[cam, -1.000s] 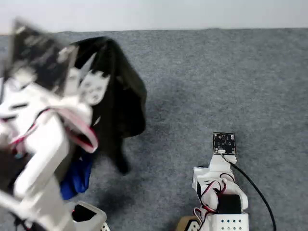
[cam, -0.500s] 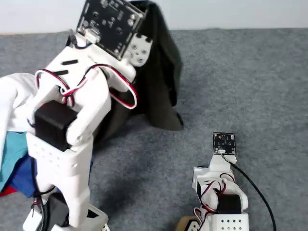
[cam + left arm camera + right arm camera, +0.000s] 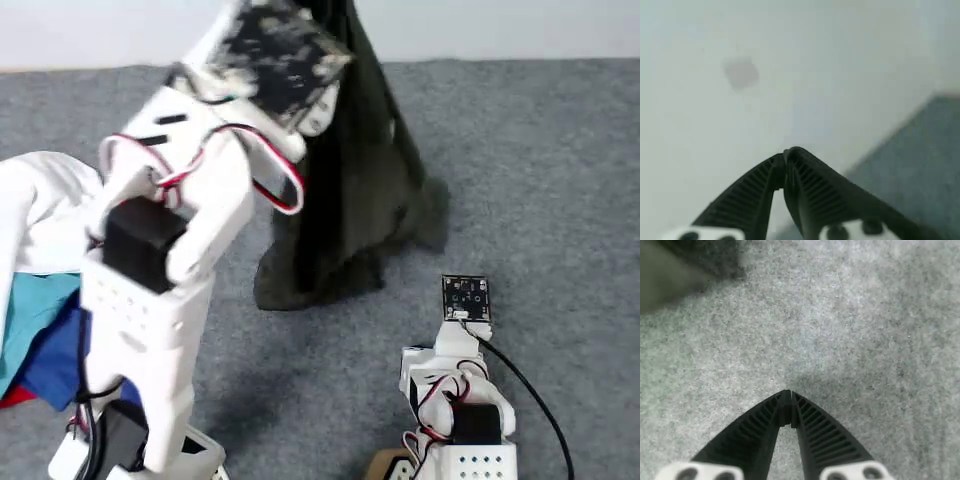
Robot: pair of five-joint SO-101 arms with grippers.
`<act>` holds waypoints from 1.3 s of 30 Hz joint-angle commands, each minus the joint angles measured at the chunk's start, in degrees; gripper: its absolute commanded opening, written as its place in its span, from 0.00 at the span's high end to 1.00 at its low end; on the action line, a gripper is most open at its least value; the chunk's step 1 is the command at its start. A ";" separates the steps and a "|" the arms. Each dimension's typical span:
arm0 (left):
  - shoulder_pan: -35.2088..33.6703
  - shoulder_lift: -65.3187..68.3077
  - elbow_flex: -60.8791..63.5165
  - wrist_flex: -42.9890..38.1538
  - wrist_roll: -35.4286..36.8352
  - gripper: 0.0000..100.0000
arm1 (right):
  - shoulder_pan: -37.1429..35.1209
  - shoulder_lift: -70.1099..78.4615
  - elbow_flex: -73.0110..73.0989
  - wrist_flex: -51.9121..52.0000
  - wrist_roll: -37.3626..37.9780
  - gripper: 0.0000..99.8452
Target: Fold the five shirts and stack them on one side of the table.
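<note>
A black shirt hangs from my raised left arm, and its lower edge trails on the grey table near the middle. In the left wrist view my left gripper has its jaws pressed together, pointing at a pale wall. My right gripper is shut with nothing in it, low over the table at the front right. A dark blurred edge of the black shirt lies just beyond it. A pile of shirts lies at the left edge: white, teal, blue and a bit of red.
The right arm sits folded near the front edge, with its camera board and a black cable trailing to the right. Open grey table stretches across the right half and the back.
My left arm has swung from the left pile toward the middle and risen, carrying the black shirt rightward until its hem hangs close to the right arm. The right arm has not moved.
</note>
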 commanded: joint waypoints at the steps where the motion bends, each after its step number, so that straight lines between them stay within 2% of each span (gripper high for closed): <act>1: -0.26 -0.44 5.14 8.79 -0.35 1.00 | 0.22 -0.22 0.88 -0.31 -0.44 0.99; 6: -0.35 -0.88 15.69 15.56 -0.35 0.99 | 0.22 -0.22 0.88 -0.31 -0.44 0.99; 11: -0.35 -0.97 15.96 22.77 -0.44 0.85 | 0.22 -0.22 0.88 -0.40 -0.26 0.99; 23: -0.53 -0.97 15.52 34.02 -2.20 0.82 | 0.22 -0.22 0.88 -0.40 -0.18 0.99; 31: -15.56 -1.05 19.30 34.11 -0.97 0.82 | 0.31 -0.22 0.88 -0.40 -0.18 0.99; 34: -21.19 -2.64 27.82 34.11 -1.76 0.82 | 0.31 -0.22 0.88 -0.40 -0.18 0.99; 39: -29.98 -10.37 46.73 34.02 -8.18 0.82 | 0.40 -0.22 0.88 -0.40 -0.18 0.99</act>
